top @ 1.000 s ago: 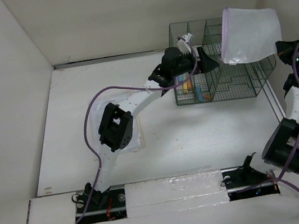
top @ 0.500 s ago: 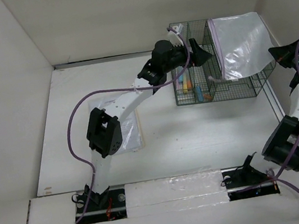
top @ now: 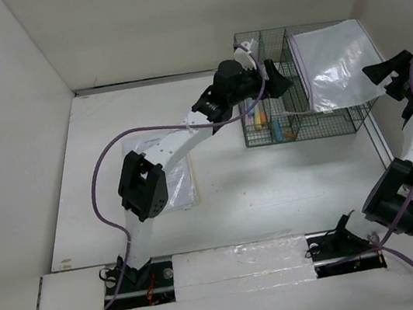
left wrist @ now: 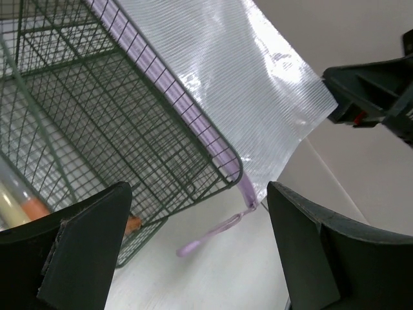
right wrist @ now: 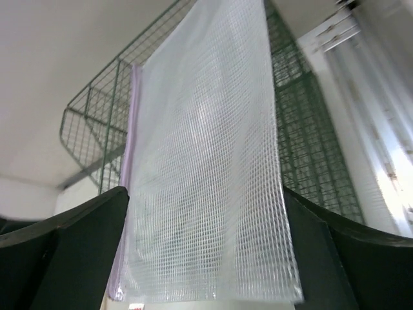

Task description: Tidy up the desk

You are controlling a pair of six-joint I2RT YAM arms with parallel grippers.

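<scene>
We see the white desk (top: 275,191) spread out under both grippers. The green wire rack (top: 320,126) stands on it, right in front of the left gripper (top: 280,80) and just to the left of the right gripper (top: 384,78).

A see-through pouch (top: 334,64) with a purple zip lies over the top of the rack, on the side close to the right gripper. Its corner is very near that gripper. We cannot tell if they touch.

A stack of papers (top: 183,181) lies far behind the left gripper, under that arm.

The left gripper's fingers are wide apart and hold nothing. The right gripper's fingers are wide apart too, with the pouch in front of them and not pinched.

Some colored markers (top: 261,120) sit inside the rack, just below the left gripper. The little purple zip pull (left wrist: 213,236) hangs off the rack's corner, close under that gripper.
</scene>
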